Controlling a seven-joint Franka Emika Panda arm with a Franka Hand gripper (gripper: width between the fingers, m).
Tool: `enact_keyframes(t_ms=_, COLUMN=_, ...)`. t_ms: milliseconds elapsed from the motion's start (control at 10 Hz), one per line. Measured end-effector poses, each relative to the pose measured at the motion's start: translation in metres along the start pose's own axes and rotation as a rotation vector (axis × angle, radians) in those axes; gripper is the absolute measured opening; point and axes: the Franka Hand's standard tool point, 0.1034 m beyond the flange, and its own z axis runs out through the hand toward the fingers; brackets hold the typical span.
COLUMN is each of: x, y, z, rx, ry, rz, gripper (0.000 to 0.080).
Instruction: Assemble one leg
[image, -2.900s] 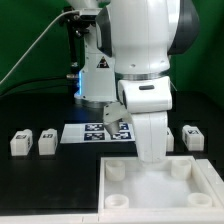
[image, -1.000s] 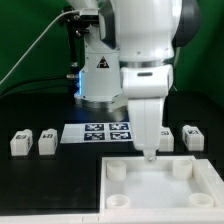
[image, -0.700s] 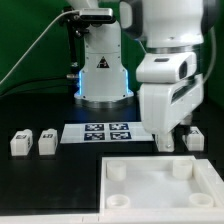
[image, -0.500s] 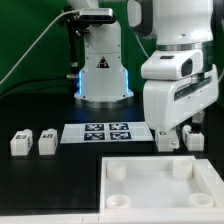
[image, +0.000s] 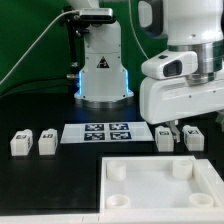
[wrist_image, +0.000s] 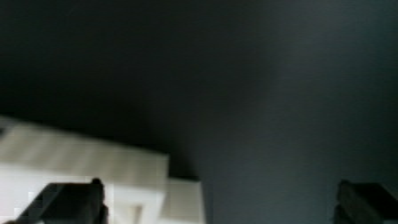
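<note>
On the exterior view's right side of the black table (image: 60, 175), two legs lie flat, near each other but apart. The inner leg (image: 165, 139) is just beside the end of the marker board (image: 105, 132), and the outer leg (image: 194, 137) is near the frame's edge. The gripper (image: 178, 127) hangs over this pair at about the height of their tops. This view does not show whether it lines up with either leg in depth. In the wrist view the fingertips (wrist_image: 71, 201) sit wide apart with nothing between them, so the jaws are spread and empty. A pale surface in that view is too blurred to name.

The step in hand appears to be the approach to grasp one leg. To do it well:

- Commit to a single leg and centre the spread jaws on it.
- Descend straight down, so that neither finger clips the other leg and shifts it.
- Close on the plain side faces, which keeps the post level and leaves one end free for a corner socket of the tray (image: 150, 190) in front.

A spare leg (image: 19, 143) and its neighbour (image: 46, 142) lie close together on the exterior view's left.
</note>
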Motion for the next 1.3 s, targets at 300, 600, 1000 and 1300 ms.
enact_keyframes(t_ms=300, x=-0.014, y=-0.012, z=0.003, rx=-0.003, ry=-0.049, rz=0.080, gripper=0.0649)
enact_keyframes(t_ms=600, x=-0.026, y=-0.011, z=0.005, rx=-0.012, ry=-0.194, rz=0.100, gripper=0.0649)
enact_keyframes(t_ms=1000, x=-0.042, y=-0.020, z=0.017, rx=-0.011, ry=-0.623, rz=0.143, gripper=0.0649)
enact_keyframes(t_ms=1300, x=-0.048, y=-0.021, z=0.018, rx=-0.007, ry=-0.897, rz=0.132, gripper=0.0649)
